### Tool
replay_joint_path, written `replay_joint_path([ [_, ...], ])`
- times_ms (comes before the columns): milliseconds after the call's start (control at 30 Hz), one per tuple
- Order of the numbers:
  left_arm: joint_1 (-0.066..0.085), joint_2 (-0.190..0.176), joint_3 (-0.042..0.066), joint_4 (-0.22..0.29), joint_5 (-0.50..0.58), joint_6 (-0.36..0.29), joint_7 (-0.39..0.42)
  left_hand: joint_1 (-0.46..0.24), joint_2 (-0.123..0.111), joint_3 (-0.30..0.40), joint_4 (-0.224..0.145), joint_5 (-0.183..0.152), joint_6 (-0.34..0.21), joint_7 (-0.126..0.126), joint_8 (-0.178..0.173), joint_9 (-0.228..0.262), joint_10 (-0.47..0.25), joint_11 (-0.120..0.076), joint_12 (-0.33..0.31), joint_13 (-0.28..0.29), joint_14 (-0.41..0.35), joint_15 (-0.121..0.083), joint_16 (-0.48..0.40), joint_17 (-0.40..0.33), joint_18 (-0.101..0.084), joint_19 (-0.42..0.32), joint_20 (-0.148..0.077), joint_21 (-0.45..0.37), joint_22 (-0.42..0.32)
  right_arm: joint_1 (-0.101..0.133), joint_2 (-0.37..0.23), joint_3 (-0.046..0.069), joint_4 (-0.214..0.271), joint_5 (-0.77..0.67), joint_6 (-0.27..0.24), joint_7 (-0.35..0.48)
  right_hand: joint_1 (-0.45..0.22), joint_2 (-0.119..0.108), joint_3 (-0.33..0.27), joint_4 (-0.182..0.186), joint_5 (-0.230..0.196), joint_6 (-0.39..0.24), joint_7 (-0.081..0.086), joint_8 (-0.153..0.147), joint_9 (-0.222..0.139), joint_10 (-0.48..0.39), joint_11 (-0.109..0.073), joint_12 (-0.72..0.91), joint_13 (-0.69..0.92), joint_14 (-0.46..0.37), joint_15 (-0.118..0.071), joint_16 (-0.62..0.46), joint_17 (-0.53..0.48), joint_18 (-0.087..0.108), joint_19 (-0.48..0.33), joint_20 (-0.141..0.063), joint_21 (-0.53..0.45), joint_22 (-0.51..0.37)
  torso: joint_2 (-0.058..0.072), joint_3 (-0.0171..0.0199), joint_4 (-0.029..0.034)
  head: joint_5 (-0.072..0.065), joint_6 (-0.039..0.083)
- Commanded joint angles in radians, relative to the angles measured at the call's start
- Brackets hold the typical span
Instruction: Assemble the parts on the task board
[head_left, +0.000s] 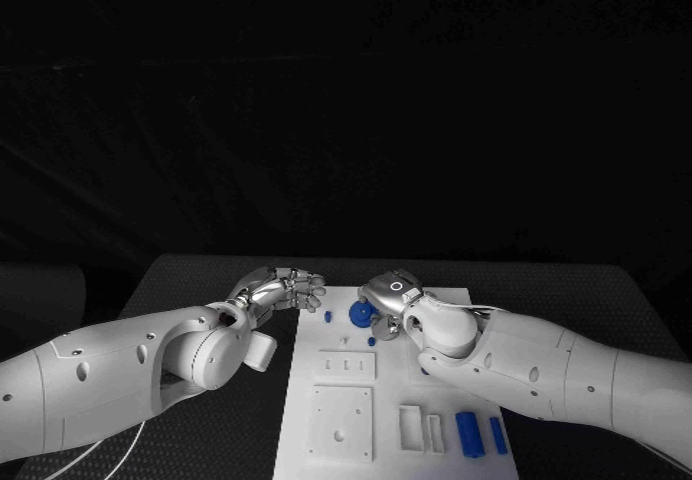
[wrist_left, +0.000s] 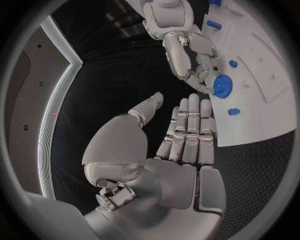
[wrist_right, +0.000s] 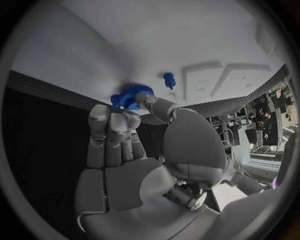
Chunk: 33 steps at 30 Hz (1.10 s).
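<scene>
at right hand's (wrist_right: 134, 150) fingertips, seemingly touching: blue gear (wrist_right: 132, 95)

My head camera looks forward and gently down on the task board (head_left: 378, 400) from above and behind. Each wrist camera sits close behind its own palm, facing out along the fingers. All three views share the board's far end, where the blue gear (head_left: 361, 314) (wrist_left: 222, 85) (wrist_right: 130, 95) lies.
</scene>
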Motion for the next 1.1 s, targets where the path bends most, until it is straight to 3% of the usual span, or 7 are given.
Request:
replay_joint_path([
  [33, 0.001, 0.001, 0.001, 0.002, -0.005, 0.015, 0.007, -0.009, 0.001, 0.005, -0.001, 0.002, -0.001, 0.005, -0.007, 0.002, 0.005, 0.003, -0.004, -0.002, -0.002, 0.002, -0.004, 0.002, 0.019, -0.007, 0.004, 0.006, 0.022, -0.005, -0.007, -0.003, -0.006, 0.051, 0.063, 0.023, -0.054, 0.055, 0.04, -0.039, 0.096, -0.012, -0.013, -0.004, -0.006, 0.0, -0.008, -0.005, -0.002, 0.001, -0.018, -0.007, 0.003, 0.035, -0.005, 0.009, 0.003, 0.016, 0.0, 0.0008, -0.0014, 0.001, -0.001],
  [200, 0.001, 0.001, 0.001, 0.001, -0.005, 0.015, 0.006, -0.01, 0.001, 0.005, -0.001, 0.002, -0.002, 0.005, -0.007, 0.002, 0.005, 0.003, -0.004, -0.002, -0.002, 0.002, -0.004, 0.002, 0.019, -0.007, 0.004, 0.006, 0.022, -0.005, -0.016, -0.003, -0.003, 0.057, 0.061, 0.024, -0.125, 0.111, 0.129, -0.075, 0.099, -0.01, -0.012, 0.004, -0.009, 0.003, -0.008, -0.003, -0.003, 0.004, -0.018, -0.009, 0.008, 0.035, 0.0, 0.011, 0.006, 0.016, 0.0, 0.0012, -0.0005, 0.001, -0.002],
  [467, 0.001, 0.0, 0.001, 0.001, -0.005, 0.014, 0.007, -0.011, 0.001, 0.005, -0.001, 0.002, -0.003, 0.005, -0.008, 0.002, 0.004, 0.004, -0.005, -0.002, -0.002, 0.002, -0.005, 0.002, 0.019, -0.007, 0.004, 0.006, 0.022, -0.005, -0.039, -0.003, 0.008, 0.082, 0.075, 0.031, -0.19, 0.157, 0.218, -0.092, 0.08, -0.002, -0.01, 0.014, -0.012, 0.006, -0.006, 0.001, -0.002, 0.007, -0.016, -0.009, 0.013, 0.035, 0.005, 0.011, 0.009, 0.016, 0.0, 0.0018, -0.001, 0.001, -0.004],
  [700, 0.001, -0.003, 0.001, 0.001, -0.005, 0.014, 0.006, -0.012, 0.001, 0.005, -0.001, 0.002, -0.003, 0.005, -0.009, 0.002, 0.004, 0.004, -0.006, -0.002, -0.001, 0.002, -0.005, 0.002, 0.019, -0.007, 0.004, 0.006, 0.022, -0.004, -0.071, -0.003, 0.032, 0.083, 0.058, 0.028, -0.201, 0.163, 0.233, -0.094, 0.075, 0.003, -0.009, 0.018, -0.012, 0.006, -0.004, 0.003, -0.002, 0.009, -0.015, -0.008, 0.014, 0.035, 0.006, 0.01, 0.011, 0.016, 0.0, 0.0025, -0.0031, 0.003, -0.004],
  [833, 0.001, -0.003, 0.001, 0.001, -0.005, 0.014, 0.006, -0.012, 0.001, 0.005, -0.001, 0.002, -0.004, 0.006, -0.009, 0.002, 0.004, 0.004, -0.006, -0.002, -0.001, 0.002, -0.005, 0.002, 0.019, -0.007, 0.004, 0.006, 0.021, -0.004, -0.085, -0.003, 0.044, 0.081, 0.022, 0.023, -0.202, 0.162, 0.24, -0.095, 0.068, 0.005, -0.008, 0.019, -0.012, 0.007, -0.003, 0.003, -0.002, 0.009, -0.015, -0.009, 0.015, 0.035, 0.007, 0.008, 0.011, 0.016, -0.001, 0.0022, -0.0026, 0.001, -0.002],
  [1000, 0.001, -0.004, 0.001, 0.0, -0.005, 0.014, 0.007, -0.012, 0.001, 0.005, -0.001, 0.002, -0.004, 0.006, -0.009, 0.002, 0.004, 0.004, -0.007, -0.002, -0.001, 0.002, -0.005, 0.003, 0.019, -0.007, 0.004, 0.007, 0.021, -0.004, -0.111, -0.001, 0.063, 0.089, -0.083, 0.03, -0.199, 0.156, 0.25, -0.093, 0.052, 0.006, -0.006, 0.021, -0.013, 0.007, -0.002, 0.003, -0.003, 0.01, -0.014, -0.01, 0.015, 0.035, 0.009, 0.006, 0.011, 0.015, -0.001, 0.002, -0.0003, -0.004, 0.001],
  [1100, 0.001, -0.005, 0.001, -0.001, -0.005, 0.013, 0.008, -0.012, 0.001, 0.005, -0.001, 0.002, -0.004, 0.006, -0.009, 0.002, 0.004, 0.004, -0.007, -0.002, -0.001, 0.002, -0.005, 0.003, 0.019, -0.007, 0.004, 0.007, 0.021, -0.004, -0.133, 0.01, 0.08, 0.123, -0.134, 0.052, -0.19, 0.14, 0.257, -0.086, 0.024, 0.004, -0.006, 0.021, -0.015, 0.007, -0.002, 0.003, -0.004, 0.011, -0.014, -0.011, 0.015, 0.035, 0.013, 0.004, 0.01, 0.013, -0.001, 0.0022, -0.0013, -0.004, 0.004],
])
